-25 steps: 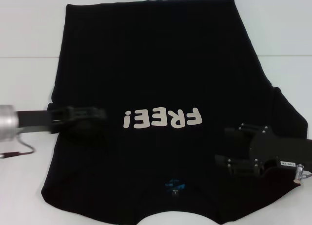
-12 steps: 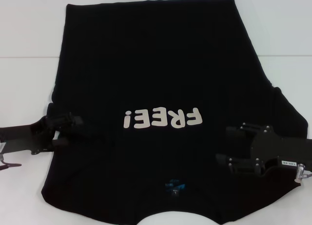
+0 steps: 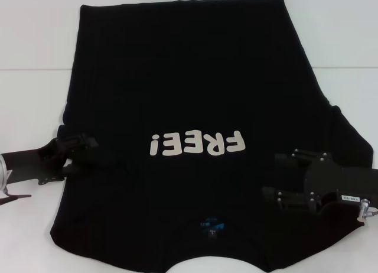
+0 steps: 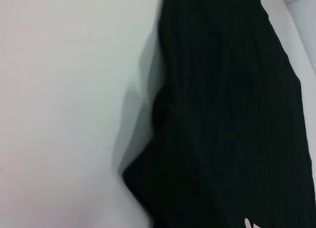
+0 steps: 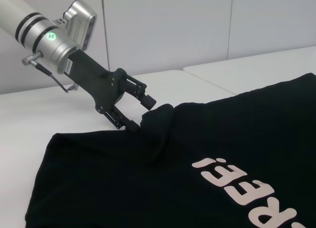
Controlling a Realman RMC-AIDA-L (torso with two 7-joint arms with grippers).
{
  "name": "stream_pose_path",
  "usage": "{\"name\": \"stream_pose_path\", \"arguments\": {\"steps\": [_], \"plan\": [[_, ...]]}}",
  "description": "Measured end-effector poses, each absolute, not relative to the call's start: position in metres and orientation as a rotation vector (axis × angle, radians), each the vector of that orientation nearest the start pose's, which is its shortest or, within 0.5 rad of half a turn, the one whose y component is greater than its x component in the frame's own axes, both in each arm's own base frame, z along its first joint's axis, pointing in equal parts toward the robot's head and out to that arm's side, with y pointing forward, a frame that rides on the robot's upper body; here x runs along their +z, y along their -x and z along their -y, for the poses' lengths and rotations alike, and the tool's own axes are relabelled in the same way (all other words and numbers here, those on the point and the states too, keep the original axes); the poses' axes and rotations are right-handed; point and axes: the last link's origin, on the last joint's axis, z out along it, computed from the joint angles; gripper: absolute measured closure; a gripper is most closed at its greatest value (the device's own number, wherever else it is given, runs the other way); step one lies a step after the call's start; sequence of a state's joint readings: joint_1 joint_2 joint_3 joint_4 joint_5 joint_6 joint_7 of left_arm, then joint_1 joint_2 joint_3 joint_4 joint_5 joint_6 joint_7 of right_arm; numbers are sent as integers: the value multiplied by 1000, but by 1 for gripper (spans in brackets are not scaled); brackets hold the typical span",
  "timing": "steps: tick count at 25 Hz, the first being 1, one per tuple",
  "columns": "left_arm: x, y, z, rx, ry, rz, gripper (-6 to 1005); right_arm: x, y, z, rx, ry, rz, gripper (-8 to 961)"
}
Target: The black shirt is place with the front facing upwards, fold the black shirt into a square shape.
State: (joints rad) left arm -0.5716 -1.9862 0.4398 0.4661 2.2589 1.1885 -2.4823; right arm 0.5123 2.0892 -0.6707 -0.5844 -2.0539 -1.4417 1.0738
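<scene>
Large black cloth T-shirt with cream "FREE!" letters (image 3: 195, 107) lies spread on the white table (image 3: 35, 36), covering most of it, hem at the far edge, neck at the near edge. Lettering sits across the shirt's middle, small blue neck label (image 3: 211, 226) just nearer than it. Left black gripper (image 3: 80, 152) at the shirt's left edge, level with the lettering, fingers open at a raised bunch of cloth there. Right black gripper (image 3: 283, 178) over the shirt's near right part, right of the lettering, fingers apart, pointing left.
</scene>
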Motion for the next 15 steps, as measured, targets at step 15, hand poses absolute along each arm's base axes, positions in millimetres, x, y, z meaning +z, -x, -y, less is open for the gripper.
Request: {"name": "stream_pose_path", "arguments": {"steps": [15], "plan": [[13, 334, -369, 896, -2122, -2658, 116, -19, -286, -325, 522, 2706, -348, 129]]}}
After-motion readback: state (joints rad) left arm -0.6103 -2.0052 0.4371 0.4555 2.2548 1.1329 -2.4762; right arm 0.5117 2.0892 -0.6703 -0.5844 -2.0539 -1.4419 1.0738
